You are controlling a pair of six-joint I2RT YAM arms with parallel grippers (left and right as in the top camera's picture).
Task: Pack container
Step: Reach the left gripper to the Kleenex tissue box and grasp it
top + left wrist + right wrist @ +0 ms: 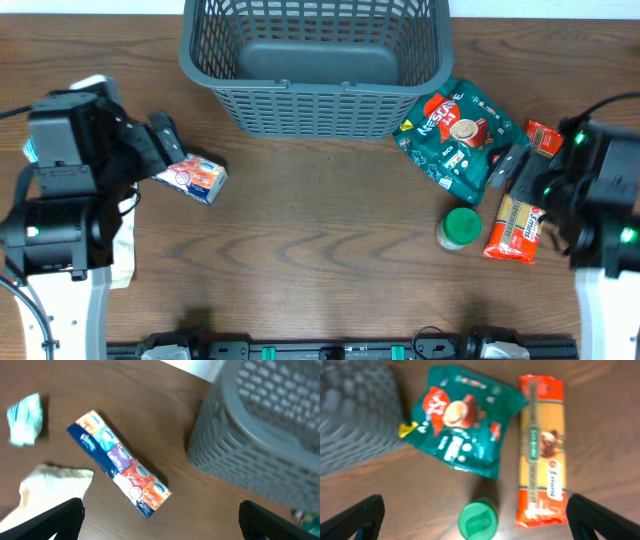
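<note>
The container, a large dark grey lattice basket (315, 65), stands at the back centre with nothing visible inside; it also shows in the left wrist view (260, 430) and the right wrist view (355, 415). A Kleenex tissue pack (195, 177) lies left of it, also in the left wrist view (120, 462). My left gripper (160, 525) is open and empty above the pack. On the right lie a green Nescafe bag (455, 130), an orange spaghetti pack (515, 228) and a green-lidded jar (461, 228). My right gripper (475, 520) is open above the jar (478, 521).
A white cloth (50, 487) and a small pale blue packet (25, 420) lie on the table near the left arm. The spaghetti pack (542, 450) lies beside the Nescafe bag (462, 420). The table is dark wood.
</note>
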